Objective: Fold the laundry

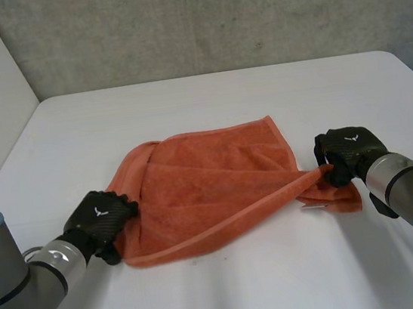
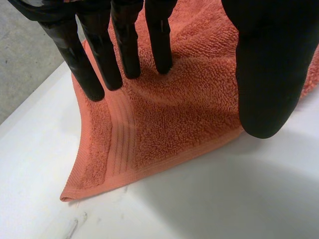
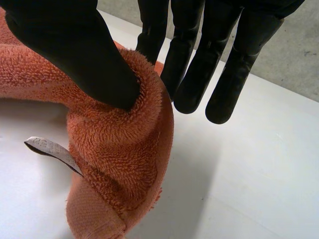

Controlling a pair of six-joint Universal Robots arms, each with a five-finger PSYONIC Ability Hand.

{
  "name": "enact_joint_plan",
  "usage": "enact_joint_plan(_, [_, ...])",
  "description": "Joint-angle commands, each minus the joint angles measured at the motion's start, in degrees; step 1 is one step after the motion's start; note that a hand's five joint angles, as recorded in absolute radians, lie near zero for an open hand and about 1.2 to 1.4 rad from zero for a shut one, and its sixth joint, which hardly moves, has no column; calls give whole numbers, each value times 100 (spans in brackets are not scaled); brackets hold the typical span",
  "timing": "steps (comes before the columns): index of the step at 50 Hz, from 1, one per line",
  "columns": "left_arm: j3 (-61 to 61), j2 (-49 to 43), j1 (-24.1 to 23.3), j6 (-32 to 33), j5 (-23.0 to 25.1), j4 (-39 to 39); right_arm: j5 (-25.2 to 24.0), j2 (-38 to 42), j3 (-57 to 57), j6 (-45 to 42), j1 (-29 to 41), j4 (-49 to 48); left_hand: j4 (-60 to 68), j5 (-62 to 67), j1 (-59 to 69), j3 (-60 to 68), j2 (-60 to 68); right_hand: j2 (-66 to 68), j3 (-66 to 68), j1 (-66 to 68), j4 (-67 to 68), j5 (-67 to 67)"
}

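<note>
An orange towel (image 1: 210, 184) lies partly folded and rumpled on the white table (image 1: 222, 99). My left hand (image 1: 102, 214) rests on the towel's left edge. In the left wrist view its straight fingers (image 2: 124, 45) touch the towel (image 2: 164, 124) near a corner, and the thumb (image 2: 269, 74) stands apart over the hem. My right hand (image 1: 347, 151) is at the right corner, which is drawn out to a point. There the thumb (image 3: 75, 45) pinches a roll of towel (image 3: 119, 164) against the fingers.
A small grey label (image 3: 50, 148) sticks out of the towel below my right thumb. A grey wall runs along the table's far edge. White table surface surrounds the towel on all sides.
</note>
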Motion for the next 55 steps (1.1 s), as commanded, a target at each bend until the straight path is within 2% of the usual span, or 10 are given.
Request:
enact_joint_plan(1, [147, -215, -11, 1, -1, 20, -2, -3, 1, -2, -15, 7, 2124, 2126, 2176, 2127, 2132, 1250, 1211, 2384, 1164, 1307])
enact_joint_plan(2, [147, -215, -11, 1, -1, 20, -2, -4, 1, -2, -15, 7, 2129, 2132, 2182, 2133, 2137, 1250, 1211, 2384, 1164, 1307])
enact_joint_plan(4, [217, -268, -11, 1, -1, 81, 7, -12, -8, 6, -24, 7, 5206, 5209, 5259, 5210, 5214, 1250, 1211, 2384, 1164, 1307])
enact_joint_plan(23, [-55, 1367, 103, -676, -45, -42, -81, -864, -61, -99, -217, 489, 5222, 5225, 5275, 5225, 5230, 1250, 1211, 2384, 1164, 1307])
enact_joint_plan(24, [-125, 1367, 147, -676, -19, -50, -90, -891, -43, -108, -217, 508, 4975, 4977, 5027, 4978, 4982, 1250, 1211, 2384, 1164, 1307])
enact_joint_plan(27, [-196, 1332, 252, -658, 8, -77, -90, -865, 1, -117, -191, 534, 191, 194, 244, 194, 199, 1250, 1211, 2384, 1164, 1307])
enact_joint_plan(28, [-239, 1323, 305, -658, 8, -77, -99, -856, 10, -125, -182, 534, -138, -136, -86, -135, -130, 1250, 1211, 2384, 1164, 1307])
enact_joint_plan(36, [-388, 1112, 463, -693, -10, -121, -64, -233, -17, -125, -147, 552, -209, -207, -157, -206, -202, 1250, 1211, 2384, 1164, 1307])
enact_joint_plan(45, [-890, 1384, 613, -685, 60, -244, -72, -179, 18, -125, -173, 552, -108, -105, -55, -105, -100, 1250, 1211, 2384, 1164, 1307])
enact_joint_plan(55, [-908, 1104, 578, -676, 552, -191, -90, -171, 36, -125, -147, 543, -108, -105, -55, -105, -100, 1250, 1211, 2384, 1164, 1307])
